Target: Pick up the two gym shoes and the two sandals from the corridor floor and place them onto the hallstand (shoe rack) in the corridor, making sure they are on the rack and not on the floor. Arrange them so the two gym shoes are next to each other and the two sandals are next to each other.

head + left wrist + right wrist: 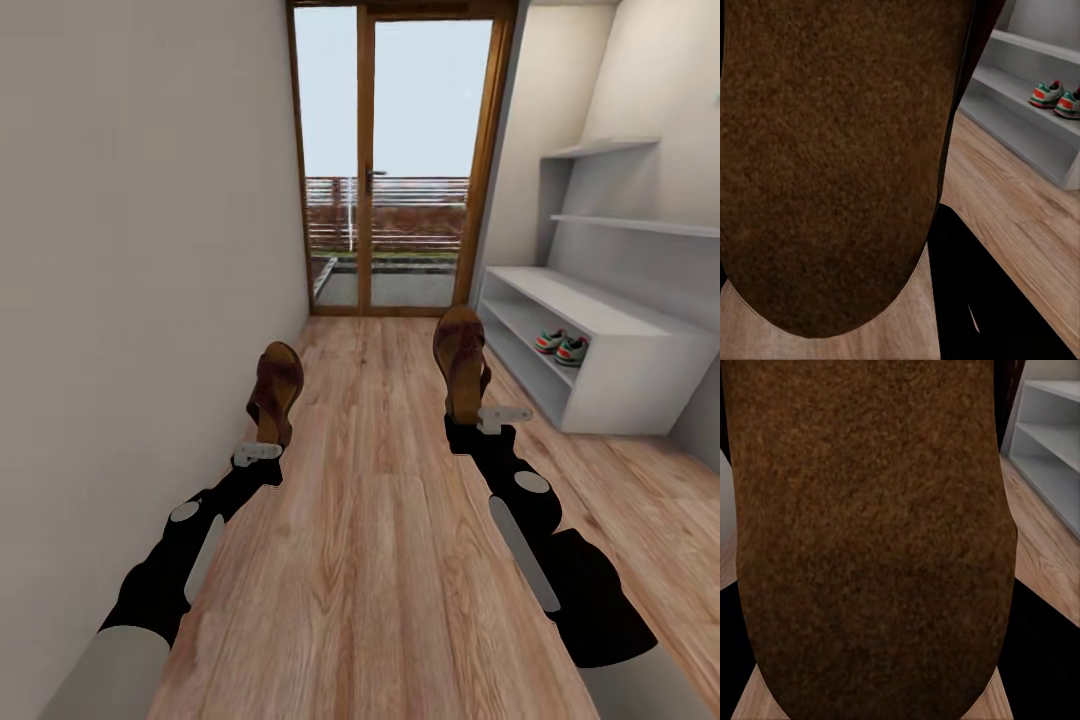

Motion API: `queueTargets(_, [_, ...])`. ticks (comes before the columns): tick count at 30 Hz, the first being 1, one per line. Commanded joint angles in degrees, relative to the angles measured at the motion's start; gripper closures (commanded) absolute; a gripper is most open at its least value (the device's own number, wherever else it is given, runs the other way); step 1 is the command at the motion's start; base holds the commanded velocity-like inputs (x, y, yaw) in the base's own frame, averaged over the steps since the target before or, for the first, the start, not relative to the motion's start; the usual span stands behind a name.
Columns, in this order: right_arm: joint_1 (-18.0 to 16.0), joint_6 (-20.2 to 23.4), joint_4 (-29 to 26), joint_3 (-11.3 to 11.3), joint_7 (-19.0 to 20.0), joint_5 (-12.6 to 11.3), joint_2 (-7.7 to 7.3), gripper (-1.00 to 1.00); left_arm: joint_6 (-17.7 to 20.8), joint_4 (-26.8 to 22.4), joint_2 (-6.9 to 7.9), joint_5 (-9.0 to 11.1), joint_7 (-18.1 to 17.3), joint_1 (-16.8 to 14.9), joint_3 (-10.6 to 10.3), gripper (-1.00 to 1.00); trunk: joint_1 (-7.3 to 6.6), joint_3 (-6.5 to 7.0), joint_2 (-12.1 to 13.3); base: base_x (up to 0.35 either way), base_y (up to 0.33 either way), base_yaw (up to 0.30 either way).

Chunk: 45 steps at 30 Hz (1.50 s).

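Two dark brown woven-leather sandals (276, 388) (461, 362) show against light brown grained wood-plank flooring (380, 520), while cream sneakers with green-and-red soles (560, 346) sit in the pale grey-white shoe rack (640, 375).

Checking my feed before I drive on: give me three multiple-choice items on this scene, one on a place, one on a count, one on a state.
1. Where are the gym shoes?
A. on the corridor floor
B. on a low shelf of the hallstand
C. on the bench top

2. How many sandals are held off the floor?
A. none
B. one
C. two

3. What is the left gripper doing?
A. hanging open
B. holding a sandal toe up
C. holding a gym shoe

Answers: 1 B, the pair sits inside the open shelf. 2 C, the right gripper holds the other sandal too. 3 B, the brown sandal stands above it.
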Motion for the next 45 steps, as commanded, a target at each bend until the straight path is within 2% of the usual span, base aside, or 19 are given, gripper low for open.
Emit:
queueTargets(1, [-0.06,0.14,-0.08,0.17,-0.6,-0.52,-0.06,1.0,0.47,-0.06,-0.02,0.42,-0.43,-0.03,0.12,1.0,0.02,-0.06,-0.02,0.348,0.0,0.0])
queueTargets(45, [-0.07,0.14,-0.08,0.17,-0.61,-0.23,-0.09,1.0,0.47,-0.06,-0.02,0.42,-0.43,-0.03,0.12,1.0,0.02,-0.06,-0.02,0.348,0.0,0.0])
